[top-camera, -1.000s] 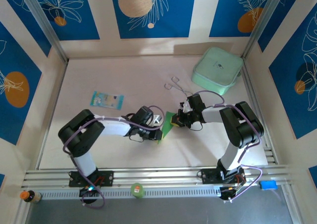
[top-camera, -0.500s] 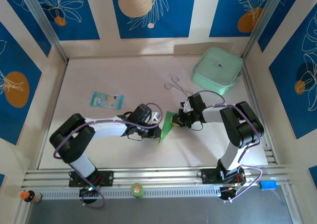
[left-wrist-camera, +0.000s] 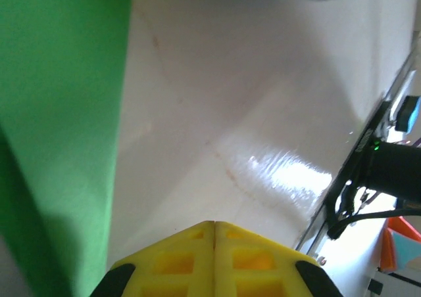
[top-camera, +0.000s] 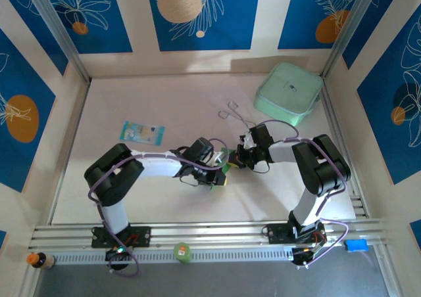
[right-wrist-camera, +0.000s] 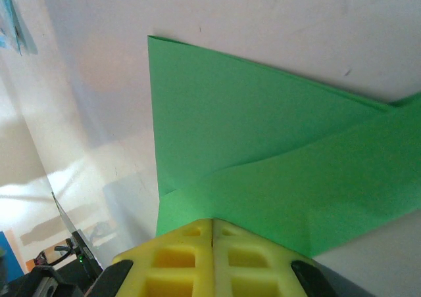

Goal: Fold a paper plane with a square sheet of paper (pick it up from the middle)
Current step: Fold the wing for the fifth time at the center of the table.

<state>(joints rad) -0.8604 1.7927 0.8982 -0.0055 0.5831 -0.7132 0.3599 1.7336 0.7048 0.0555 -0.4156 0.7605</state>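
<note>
Both arms stretched inward, left tool (top-camera: pixel 220 170) and right tool (top-camera: pixel 236 158) closed, nearly tip-to-tip.

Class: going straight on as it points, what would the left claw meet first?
Probably the bare table right ahead of the shut left claw; the green paper lies just beside that line. Depth is unclear.

The thin bright-green sheet of paper (right-wrist-camera: pixel 230 133) is folded: one layer overlaps another along a slanted edge, leaving a sharp corner and straight sides. It lies on the white tabletop (right-wrist-camera: pixel 263 21), near its middle.
</note>
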